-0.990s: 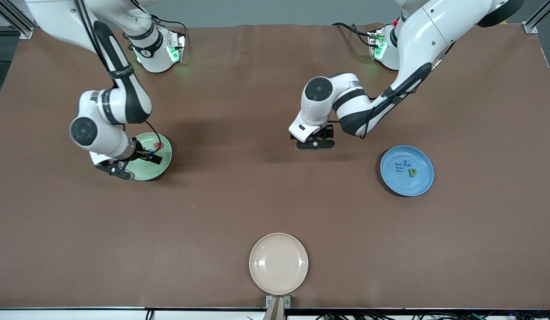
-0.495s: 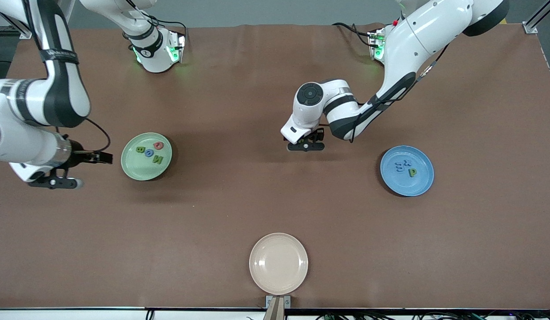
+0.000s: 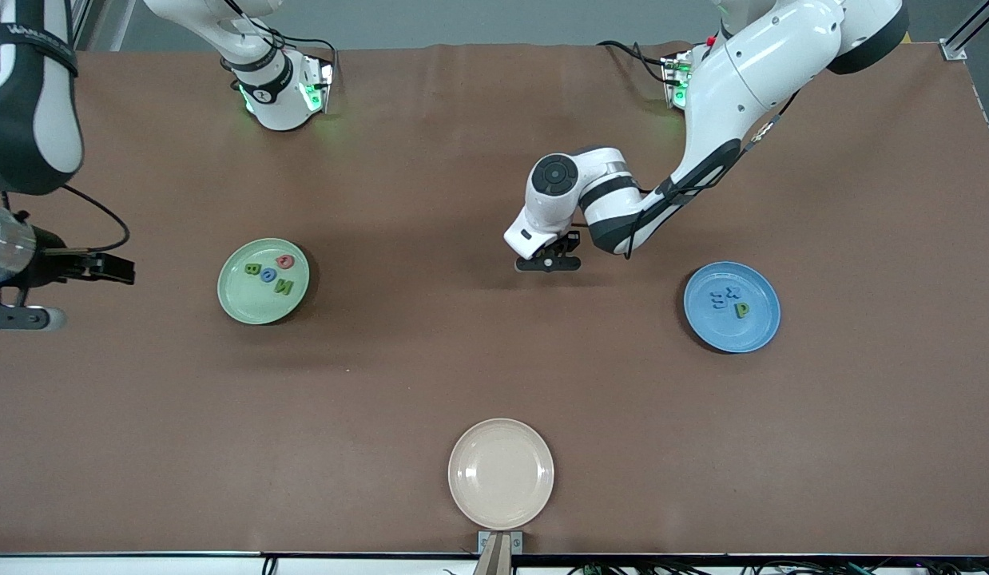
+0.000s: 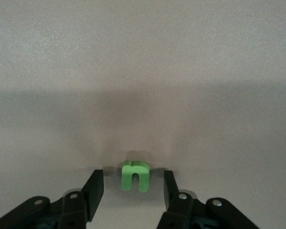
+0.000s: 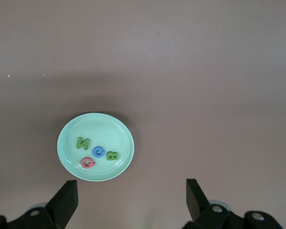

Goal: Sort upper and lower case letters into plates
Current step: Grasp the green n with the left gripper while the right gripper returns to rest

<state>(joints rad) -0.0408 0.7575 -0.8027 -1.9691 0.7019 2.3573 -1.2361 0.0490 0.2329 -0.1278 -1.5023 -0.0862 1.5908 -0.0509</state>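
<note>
My left gripper [image 3: 548,263] is down at the table's middle. It is open, with a finger on each side of a small green letter n [image 4: 135,175] and a gap at both sides [image 4: 132,183]. The hand hides that letter in the front view. The light green plate [image 3: 243,301] holds a red letter [image 3: 284,260], a green B [image 3: 252,268], a blue letter [image 3: 268,275] and a green N [image 3: 283,287]. The blue plate [image 3: 730,331] holds two blue letters [image 3: 716,300] and a green p [image 3: 741,309]. My right gripper [image 3: 15,318] hangs open and empty [image 5: 131,191] beside the light green plate [image 5: 119,131].
A cream-beige plate [image 3: 501,473] with nothing in it lies at the table's edge nearest the front camera. The two arm bases stand along the edge farthest from that camera. Bare brown tabletop lies between the plates.
My right arm has drawn back from over the light green plate toward its end of the table, uncovering the letters. The left gripper's fingers have narrowed round the green n.
</note>
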